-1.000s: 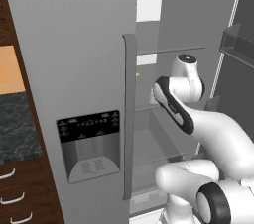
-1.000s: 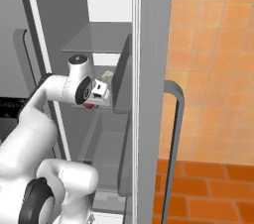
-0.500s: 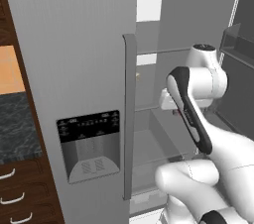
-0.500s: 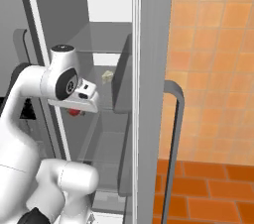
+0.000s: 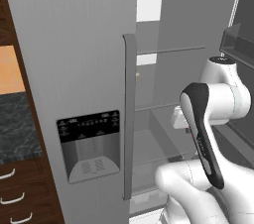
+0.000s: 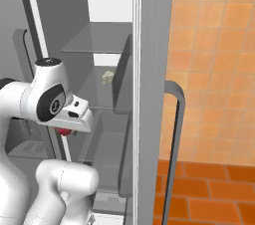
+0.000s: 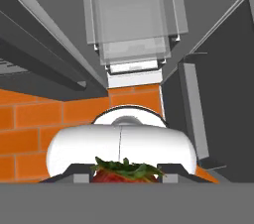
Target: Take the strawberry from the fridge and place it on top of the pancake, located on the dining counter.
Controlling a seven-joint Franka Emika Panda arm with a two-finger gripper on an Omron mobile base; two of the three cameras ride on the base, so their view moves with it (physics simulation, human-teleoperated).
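Gripper (image 7: 126,178) clenched on the strawberry (image 7: 125,172), red fruit with green leaves between the tips. Hand hangs near the open fridge (image 5: 74,44), by its glass shelves (image 6: 97,45).

White glossy arm (image 5: 218,99), rounded bulky links, at right of left base view; long black oval joint cover (image 5: 201,134); round dark joint cap (image 6: 50,104) at left of right base view.

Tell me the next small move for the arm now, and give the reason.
Probably keep drawing the arm back, out of the fridge, with the claw kept shut. The strawberry sits between the claw's tips in the hand view and shows red under the hand in the right base view, so the pick looks done. The hand is near the shelves and open door.
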